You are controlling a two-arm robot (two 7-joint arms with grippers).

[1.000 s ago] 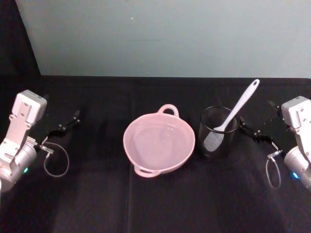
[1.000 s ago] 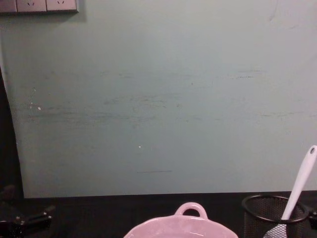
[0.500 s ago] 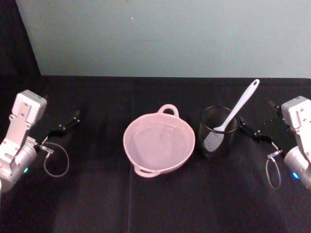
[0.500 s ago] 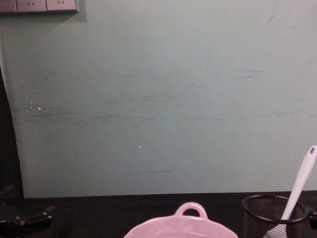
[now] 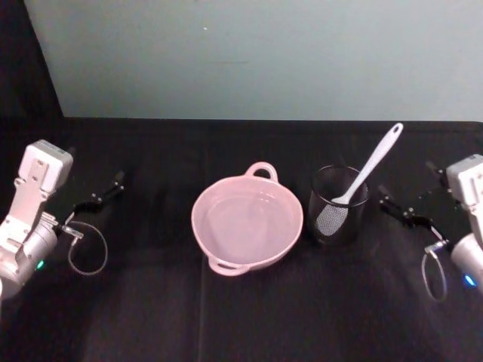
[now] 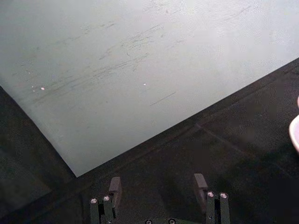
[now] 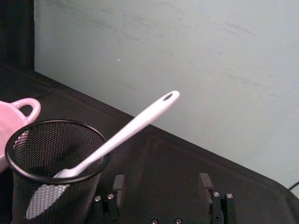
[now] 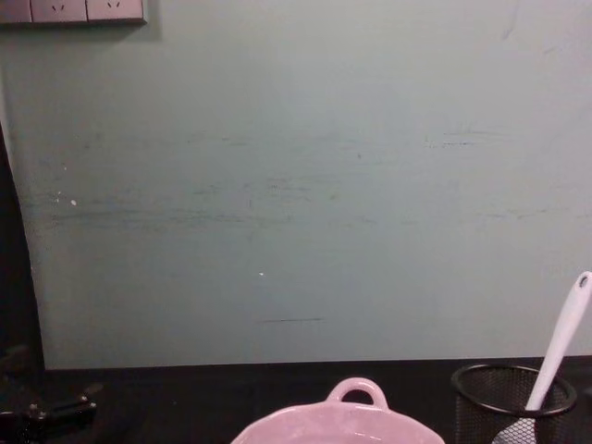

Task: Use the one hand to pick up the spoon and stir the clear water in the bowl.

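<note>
- Head view: pink bowl (image 5: pixel 202 226) sits mid surface (image 5: pixel 151 302), w/ clear water in it.
- Black mesh cup (image 5: pixel 356 222) is just right of the bowl.
- Spoon (image 5: pixel 370 165) stands in the cup, head down, handle leaning right.
- R gripper (image 7: pixel 161 181) is near the cup's right, not touching; fingers open, empty.
- L gripper (image 6: pixel 158 179) is far left; fingers open, empty.

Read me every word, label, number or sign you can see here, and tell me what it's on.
No text in these views can be read.
wall sockets: slot holes but no legible lettering.
spoon, mesh cup, bowl: plain, no print visible.
left gripper and right gripper, both open at the table's sides: no marking that can be read.
</note>
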